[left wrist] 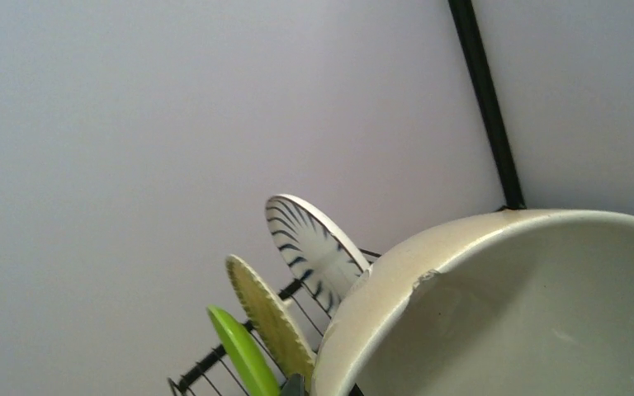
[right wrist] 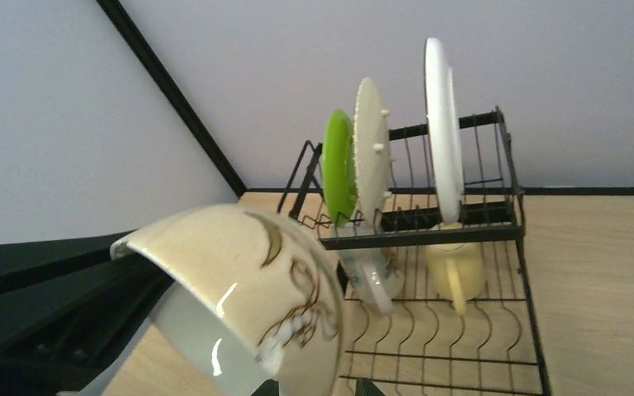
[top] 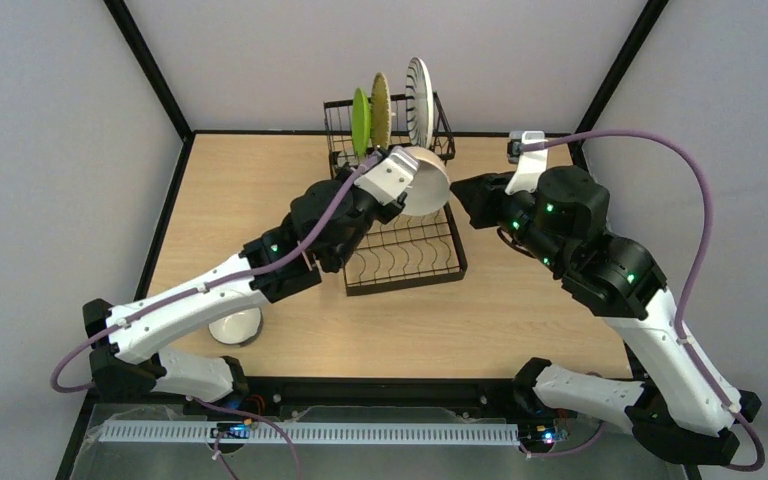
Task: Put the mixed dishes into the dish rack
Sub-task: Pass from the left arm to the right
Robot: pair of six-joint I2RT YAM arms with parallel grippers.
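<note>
Above the dish rack [top: 406, 284], over the far end of its lower tray [top: 410, 250], the left end effector [top: 405, 185] pinches the cream bowl [top: 428, 182] by its rim. The bowl is clear of the wires and tipped on its side, with its white inside facing 6 o'clock in the top view. It sits on the 3 o'clock side of that end effector. In the right wrist view its outside [right wrist: 248, 289] is cream with a brown pattern.

The right end effector [top: 463, 193] is at 3 o'clock of the bowl, near it but apart, pointing at it. Its fingers are partly spread.

At 12 o'clock of the bowl, three plates stand on edge in the raised tier [right wrist: 429, 235]: green plate [top: 360, 120], woven bamboo plate [top: 380, 108] and blue-striped white plate [top: 419, 100], in that order from 9 to 3 o'clock. The bowl's rim is just below and in front of them.

Under the tier, the pale yellow mug [right wrist: 454, 268] sits below the striped plate. The white patterned mug lies tilted just beside it at 9 o'clock.

A second bowl [top: 235, 325] rests upright on the surface [top: 520, 300] at 7 o'clock, well apart from the rack and partly under the left forearm [top: 210, 295].
</note>
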